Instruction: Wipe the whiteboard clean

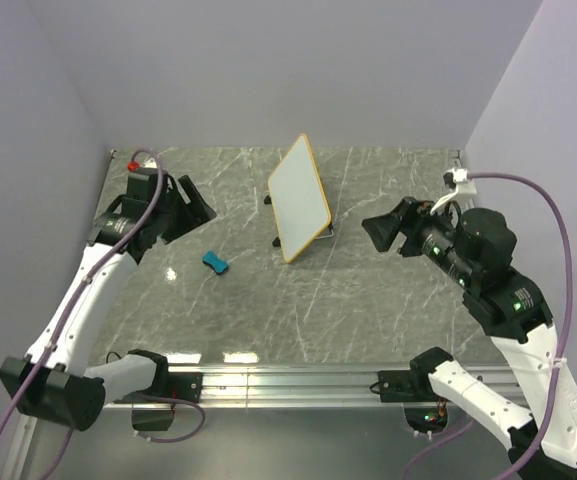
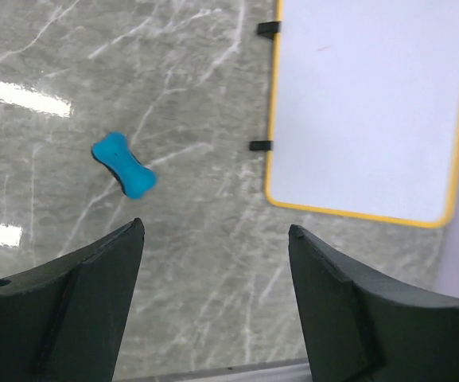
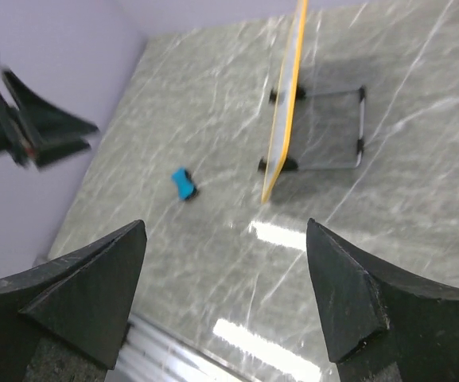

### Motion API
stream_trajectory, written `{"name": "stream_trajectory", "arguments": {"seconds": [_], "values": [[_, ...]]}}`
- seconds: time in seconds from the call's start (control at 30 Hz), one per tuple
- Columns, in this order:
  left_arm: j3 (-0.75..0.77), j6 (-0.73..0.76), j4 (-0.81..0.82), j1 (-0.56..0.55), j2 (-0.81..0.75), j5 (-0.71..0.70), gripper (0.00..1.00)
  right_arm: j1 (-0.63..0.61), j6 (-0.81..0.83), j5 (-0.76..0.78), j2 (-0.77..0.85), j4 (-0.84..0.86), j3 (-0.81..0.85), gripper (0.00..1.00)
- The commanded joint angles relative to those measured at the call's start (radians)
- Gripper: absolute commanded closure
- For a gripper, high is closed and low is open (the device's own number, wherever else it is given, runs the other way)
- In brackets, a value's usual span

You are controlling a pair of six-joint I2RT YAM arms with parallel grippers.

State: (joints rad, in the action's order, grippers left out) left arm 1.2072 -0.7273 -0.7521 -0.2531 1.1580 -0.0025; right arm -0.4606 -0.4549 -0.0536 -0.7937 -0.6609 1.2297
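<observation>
Toward the far middle of the counter [image 1: 368,310], note the whiteboard [image 1: 299,197] propped on its easel legs, the blue eraser [image 1: 216,263] lying loose to its near left, the left gripper [image 2: 217,231] and right gripper [image 3: 225,227] both spread and empty, and beware toppling or skidding that light board by wiping it unbraced.

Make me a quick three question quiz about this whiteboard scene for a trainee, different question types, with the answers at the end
1. True or false: the left tool holds the eraser.
2. The whiteboard is: A) lying flat, B) standing propped up, C) lifted in the air.
3. Which tool is nearer the eraser?
Key: 1 false; 2 B; 3 the left tool.
</observation>
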Motion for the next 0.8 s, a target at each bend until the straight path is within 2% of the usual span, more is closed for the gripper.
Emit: {"name": "stream_trajectory", "arguments": {"seconds": [0.0, 0.17, 0.3, 0.6, 0.77], "values": [[0.115, -0.041, -0.061, -0.006, -0.049, 0.024, 0.21, 0.000, -0.022, -0.101, 0.034, -0.019, -0.085, 0.12], [0.288, 0.003, -0.216, -0.008, 0.002, -0.008, 0.23, 0.002, -0.025, -0.129, 0.168, -0.048, -0.162, 0.10], [0.383, 0.014, -0.254, -0.006, 0.005, -0.027, 0.23, 0.000, -0.021, -0.127, 0.260, -0.101, -0.222, 0.09], [0.390, 0.034, -0.256, -0.006, -0.032, -0.024, 0.23, 0.002, -0.024, -0.091, 0.407, -0.258, -0.282, 0.09], [0.376, 0.063, -0.182, -0.012, -0.061, -0.099, 0.19, 0.002, -0.013, -0.084, 0.468, -0.310, -0.318, 0.09]]}}
